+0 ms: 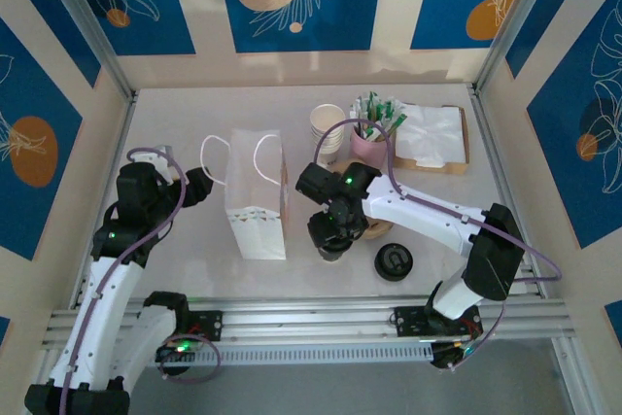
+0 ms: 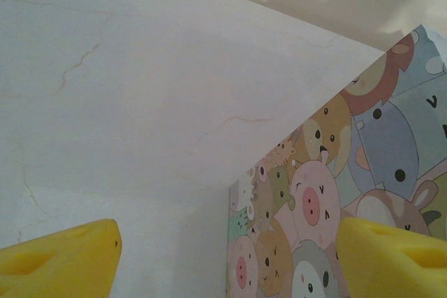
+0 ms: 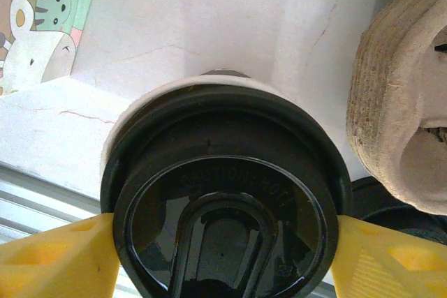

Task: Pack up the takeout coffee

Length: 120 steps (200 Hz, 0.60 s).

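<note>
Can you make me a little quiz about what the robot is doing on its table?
1. True or false: the white paper bag with looped handles sits between the two pincers.
2. What is between the right pincer's yellow fingers? A) nothing B) a cream paper cup with a round black plastic lid C) a banana
3. Fill in: the left pincer is ___, with nothing in it.
Key: 1 true; 2 B; 3 open.
</note>
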Tool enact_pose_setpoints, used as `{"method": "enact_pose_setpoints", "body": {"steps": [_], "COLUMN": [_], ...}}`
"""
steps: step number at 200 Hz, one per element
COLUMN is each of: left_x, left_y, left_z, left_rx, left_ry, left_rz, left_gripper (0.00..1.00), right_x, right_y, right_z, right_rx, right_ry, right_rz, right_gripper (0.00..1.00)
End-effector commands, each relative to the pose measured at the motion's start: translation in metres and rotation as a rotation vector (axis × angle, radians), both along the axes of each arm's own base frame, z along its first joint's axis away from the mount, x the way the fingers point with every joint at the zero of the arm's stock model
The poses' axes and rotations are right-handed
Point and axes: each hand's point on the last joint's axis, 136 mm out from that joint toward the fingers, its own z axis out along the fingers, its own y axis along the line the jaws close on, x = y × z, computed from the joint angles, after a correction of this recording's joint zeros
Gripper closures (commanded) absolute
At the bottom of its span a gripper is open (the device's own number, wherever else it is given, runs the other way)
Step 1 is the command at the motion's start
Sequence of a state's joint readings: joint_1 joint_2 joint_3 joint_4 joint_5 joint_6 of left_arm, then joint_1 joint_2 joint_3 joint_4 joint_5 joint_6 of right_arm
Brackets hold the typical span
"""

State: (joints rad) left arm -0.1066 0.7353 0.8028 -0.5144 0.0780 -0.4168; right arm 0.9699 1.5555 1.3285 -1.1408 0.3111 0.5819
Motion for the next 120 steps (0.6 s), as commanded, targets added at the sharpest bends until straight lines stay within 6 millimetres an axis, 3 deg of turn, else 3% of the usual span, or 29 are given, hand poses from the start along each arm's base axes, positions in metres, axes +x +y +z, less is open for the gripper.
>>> {"method": "enact_pose_setpoints", "body": {"steps": [1,120], "left_x": [0.0011,0.0007], "left_y": [0.0016,0.0019], "left_z": [-0.001,-0.0012], "left_rx": [-0.01,-0.009], "left_ry": [-0.002,-0.001], "left_rz": [0.008,0.009], "left_gripper": [0.19,0.19], "right_x": [-0.0008,0.0002], "right_y": [0.003,0.0065], "right_z": [0.0033,0.0081], "right_rx": [0.002,-0.001], "right_ry": [-0.001,-0.008], "right_rz": [-0.016,-0.006], "right_gripper": [0.26,0.26]}}
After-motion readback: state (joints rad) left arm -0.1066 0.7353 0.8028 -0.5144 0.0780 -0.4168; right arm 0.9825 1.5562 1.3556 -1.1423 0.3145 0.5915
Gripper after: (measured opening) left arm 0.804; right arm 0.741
